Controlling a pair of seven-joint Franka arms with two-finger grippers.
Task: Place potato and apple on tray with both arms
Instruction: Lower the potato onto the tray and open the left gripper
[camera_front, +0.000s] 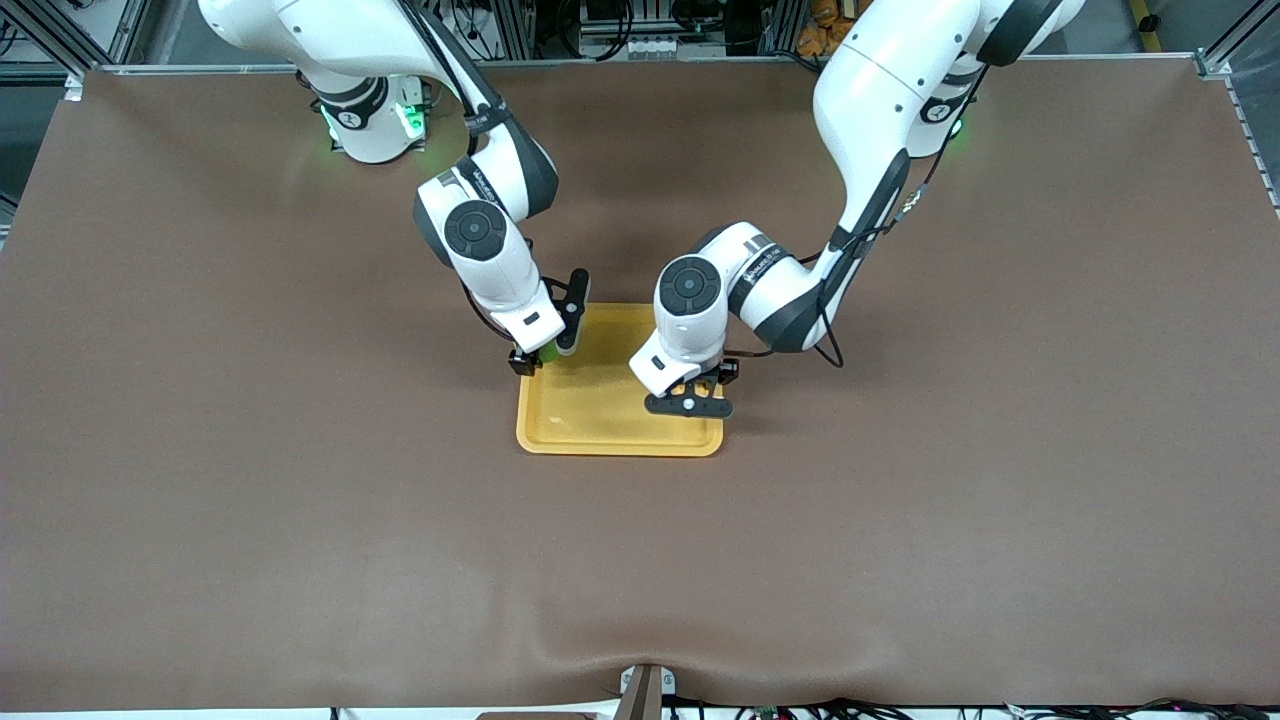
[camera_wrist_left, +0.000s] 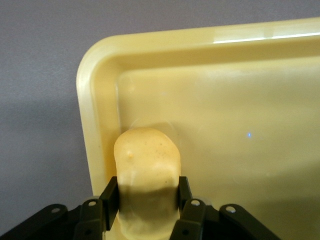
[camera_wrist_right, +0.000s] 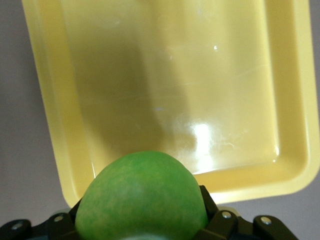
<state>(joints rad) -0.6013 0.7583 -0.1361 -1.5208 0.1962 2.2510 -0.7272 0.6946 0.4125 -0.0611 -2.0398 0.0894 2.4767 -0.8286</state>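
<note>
potato (camera_wrist_left: 147, 175) sits clamped between my left gripper (camera_front: 688, 398) fingers, low over the tray (camera_front: 600, 415) near the corner toward the left arm's end, and from the left wrist view its tip looks close to the tray floor, maybe touching; i cannot tell which. apple (camera_wrist_right: 142, 197) is clamped in my right gripper (camera_front: 546, 352), hanging over the tray's rim at the right arm's end, not yet clearly inside. to do this well, i judge the right hand should carry the apple further in over the floor before letting go, since a round fruit dropped on the rim would likely roll off onto the cloth. the left should lower until the potato rests, then open slowly. the tray is smooth, glossy plastic with a low rim, so both pieces could slide. the two wrists are near each other, so i would lift straight up afterward. around the tray lies a brown table cover (camera_front: 950, 520).
</note>
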